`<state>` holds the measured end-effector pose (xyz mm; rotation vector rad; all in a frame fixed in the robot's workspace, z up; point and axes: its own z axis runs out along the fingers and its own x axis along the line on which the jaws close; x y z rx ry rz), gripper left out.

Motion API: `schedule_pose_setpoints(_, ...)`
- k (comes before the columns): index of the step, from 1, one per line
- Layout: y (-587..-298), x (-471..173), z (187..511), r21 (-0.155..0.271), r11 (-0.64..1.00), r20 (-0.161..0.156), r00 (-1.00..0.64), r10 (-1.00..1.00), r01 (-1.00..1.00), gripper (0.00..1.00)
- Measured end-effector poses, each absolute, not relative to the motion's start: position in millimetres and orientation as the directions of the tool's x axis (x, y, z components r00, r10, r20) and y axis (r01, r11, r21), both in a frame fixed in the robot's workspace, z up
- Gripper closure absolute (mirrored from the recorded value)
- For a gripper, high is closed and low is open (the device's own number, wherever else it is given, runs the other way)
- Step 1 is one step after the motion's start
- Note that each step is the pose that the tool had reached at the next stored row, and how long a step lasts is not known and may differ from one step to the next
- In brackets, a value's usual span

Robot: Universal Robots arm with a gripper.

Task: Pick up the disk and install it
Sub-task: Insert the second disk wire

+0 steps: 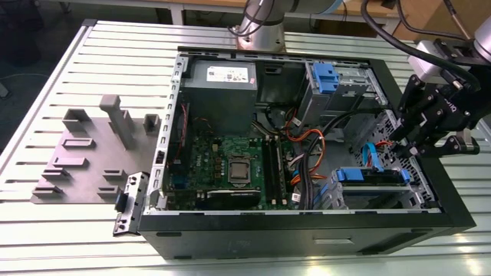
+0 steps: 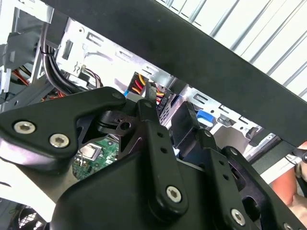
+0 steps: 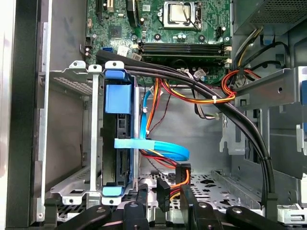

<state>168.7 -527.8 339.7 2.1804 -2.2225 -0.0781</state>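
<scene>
A: Where is the gripper [image 1: 426, 150]?

B: In the exterior view it hangs at the exterior view's right, over the edge of the open computer case [image 1: 253, 241], and it points down and inward. The arm comes from above, with black cables along it.

A: Is it clenched or released?

B: I cannot tell how far it is open or shut. In the second wrist view the finger tips show with a gap, and nothing is seen between them.

A: And the disk [image 1: 373, 175]?

B: It sits in the lower drive cage [image 3: 91, 143] inside the case, in its blue carrier, just below and beside the gripper. In the first wrist view the disk [image 3: 118, 139] stands on edge in the cage, and a blue flat cable [image 3: 158, 146] lies across it.
</scene>
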Motion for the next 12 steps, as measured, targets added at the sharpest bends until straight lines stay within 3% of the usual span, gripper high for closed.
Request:
schedule_pose_setpoints(10,-527.8,168.7,341.4,0.055,0.019,-0.016,-0.02,-1.0,-0.998,0.61)
schedule_pose_setpoints(12,-527.8,168.7,341.5,0.055,0.019,-0.016,-0.02,-1.0,-0.998,0.74)
